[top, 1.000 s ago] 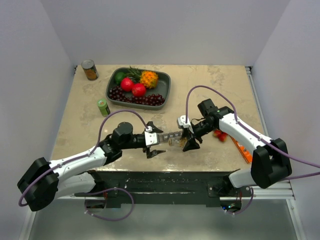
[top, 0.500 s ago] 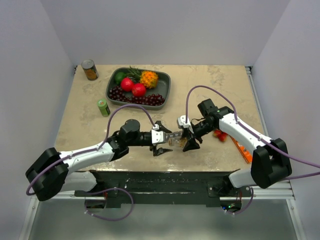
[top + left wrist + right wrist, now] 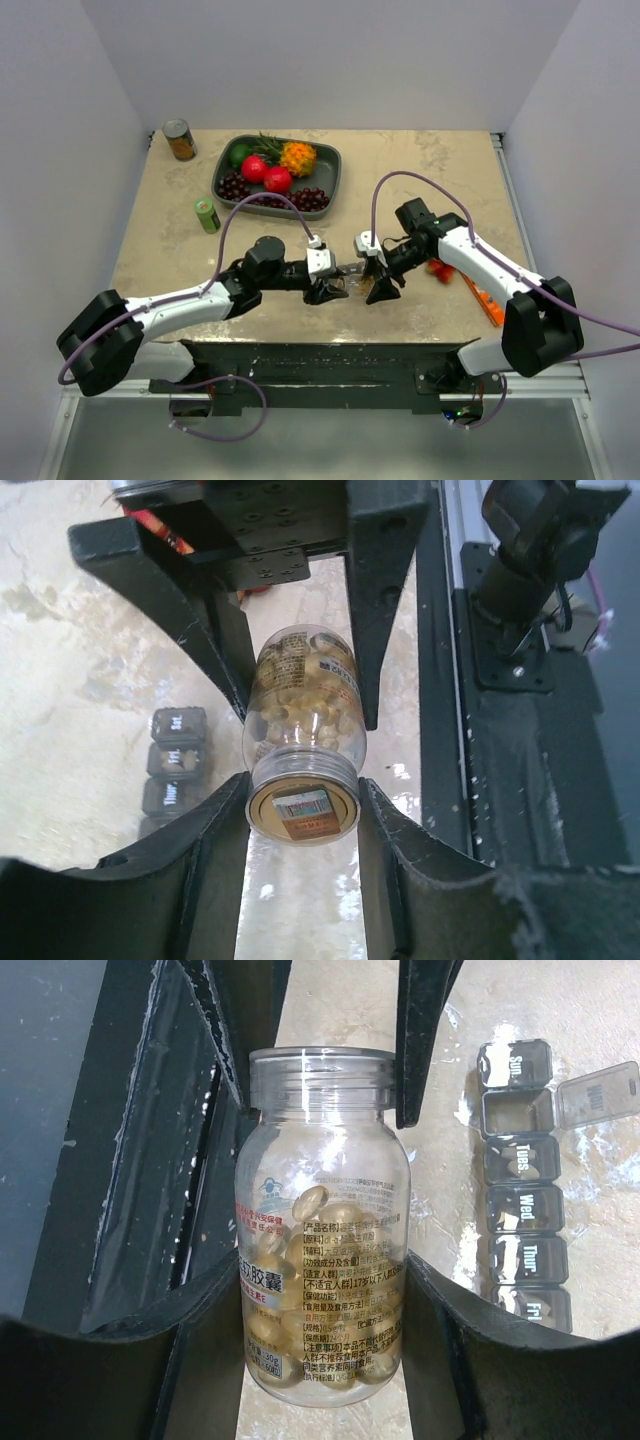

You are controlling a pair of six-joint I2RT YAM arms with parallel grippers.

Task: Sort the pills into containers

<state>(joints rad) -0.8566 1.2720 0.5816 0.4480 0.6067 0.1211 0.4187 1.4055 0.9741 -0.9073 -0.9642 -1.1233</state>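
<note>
1. Now the left gripper [image 3: 333, 290], which stood wide and short of the bottle a moment ago, has reached in and narrowed. Its jaws, about half open, sit against both sides of the threaded neck of the pill bottle [image 3: 322, 1260] and appear to grip it.
2. That makes a two-handed hold, which I judge to be a set-up for twisting the bottle's cap. Pouring has not begun.
3. The pill bottle hangs well above the table [image 3: 170, 250], lying on its side. Its long axis runs left to right, with the capped mouth toward the left gripper and the base toward the right. The yellow pills [image 3: 312, 1200] are all inside.
4. The right gripper [image 3: 376, 282] is unchanged, clamped partway open around the bottle's labelled body.
5. The containers [image 3: 520, 1195] lie flat on the table below the bottle, the strip's long axis parallel to it. The "Sun" end points leftward. The second compartment's lid [image 3: 598, 1092] stands open, and no pill shows inside.
</note>
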